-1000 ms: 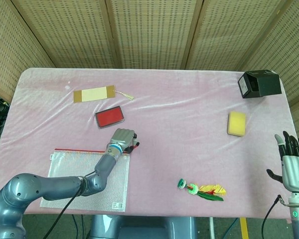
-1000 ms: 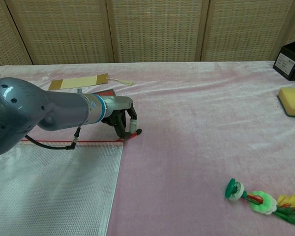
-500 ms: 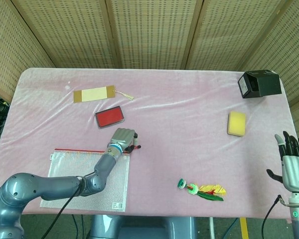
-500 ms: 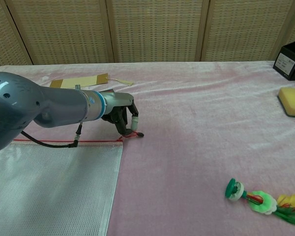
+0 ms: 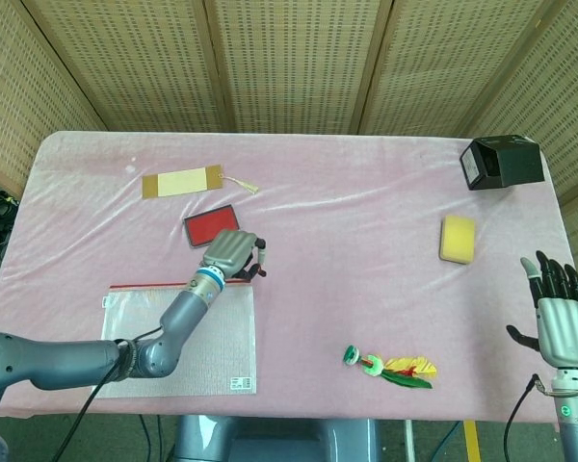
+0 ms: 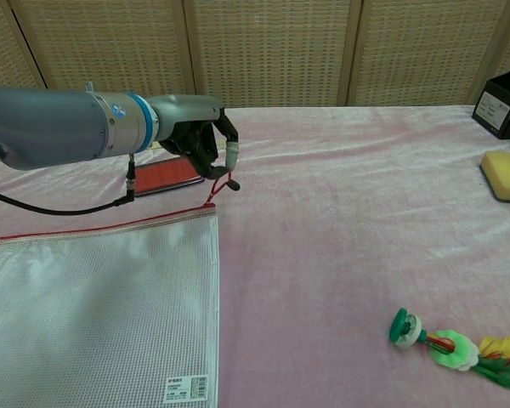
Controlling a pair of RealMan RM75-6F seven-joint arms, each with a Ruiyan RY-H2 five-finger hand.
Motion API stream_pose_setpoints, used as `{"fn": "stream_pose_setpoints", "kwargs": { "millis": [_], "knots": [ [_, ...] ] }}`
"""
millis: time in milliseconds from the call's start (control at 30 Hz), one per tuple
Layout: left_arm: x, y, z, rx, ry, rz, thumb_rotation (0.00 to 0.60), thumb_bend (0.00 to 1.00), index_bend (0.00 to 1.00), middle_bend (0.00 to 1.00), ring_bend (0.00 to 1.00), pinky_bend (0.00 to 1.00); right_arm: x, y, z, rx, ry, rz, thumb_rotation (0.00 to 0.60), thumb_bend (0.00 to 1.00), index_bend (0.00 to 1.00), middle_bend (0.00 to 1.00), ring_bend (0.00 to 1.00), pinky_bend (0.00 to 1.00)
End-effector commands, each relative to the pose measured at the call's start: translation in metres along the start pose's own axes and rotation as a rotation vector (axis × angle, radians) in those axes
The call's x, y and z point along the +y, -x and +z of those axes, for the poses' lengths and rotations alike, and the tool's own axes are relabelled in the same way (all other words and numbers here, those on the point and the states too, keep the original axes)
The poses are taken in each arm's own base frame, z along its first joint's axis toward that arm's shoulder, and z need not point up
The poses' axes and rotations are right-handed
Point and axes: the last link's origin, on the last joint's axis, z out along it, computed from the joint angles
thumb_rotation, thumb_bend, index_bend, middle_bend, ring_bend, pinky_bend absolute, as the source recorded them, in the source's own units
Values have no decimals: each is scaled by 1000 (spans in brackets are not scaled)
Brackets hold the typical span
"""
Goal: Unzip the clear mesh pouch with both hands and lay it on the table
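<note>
The left hand (image 6: 200, 140) is curling its fingers (image 6: 231, 155) closed around the red zipper pull (image 6: 214, 194) of the clear mesh pouch with a red zip strip (image 6: 102, 297), raising that corner slightly. The pouch is lying near the front-left corner of the pink-clothed table (image 5: 366, 231), its long axis running left to right, zip edge facing the back. The right hand (image 5: 562, 322) is hovering at the front-right corner, fingers spread and holding nothing.

Lab test station, pink-clothed table (image 5: 366, 202) (woven screens (image 5: 289, 58) behind)
</note>
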Motion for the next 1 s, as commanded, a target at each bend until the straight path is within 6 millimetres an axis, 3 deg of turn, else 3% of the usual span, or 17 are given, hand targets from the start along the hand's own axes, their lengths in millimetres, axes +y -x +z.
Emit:
{"fn": "stream_pose_setpoints", "kwargs": {
  "millis": [33,100,267,367,433,533,733,1000],
  "knots": [
    [-2,-19,-9,66,29,-23,600,549,869,923,889,1000,-11,-2,14,-25,-49,46,600,0,0,349,340,0],
    [0,-27,-14,87,51,-51,600,548,869,923,889,1000,-22,-3,28,-82,-96,94,600,0,0,490,484,34],
    [8,-44,-24,117,99,-114,600,546,869,923,889,1000,-48,-6,48,-208,-182,165,600,0,56,691,680,638],
    [11,-53,-28,141,130,-150,600,543,870,923,889,1000,-75,-4,66,-319,-223,292,600,0,111,771,766,879],
    [14,-58,-30,156,145,-167,600,540,870,923,889,1000,-87,-3,76,-367,-230,360,600,0,153,825,821,964],
    [21,-64,-31,169,166,-191,600,540,870,923,888,1000,-108,2,91,-443,-238,463,600,0,214,882,870,1000],
    [36,-69,-30,169,193,-212,600,539,870,923,889,1000,-148,6,111,-537,-243,628,600,0,269,902,887,1000],
    [50,-68,-23,167,201,-277,600,538,870,922,889,1000,-190,11,118,-681,-187,851,600,0,321,904,889,1000]
  ]
}}
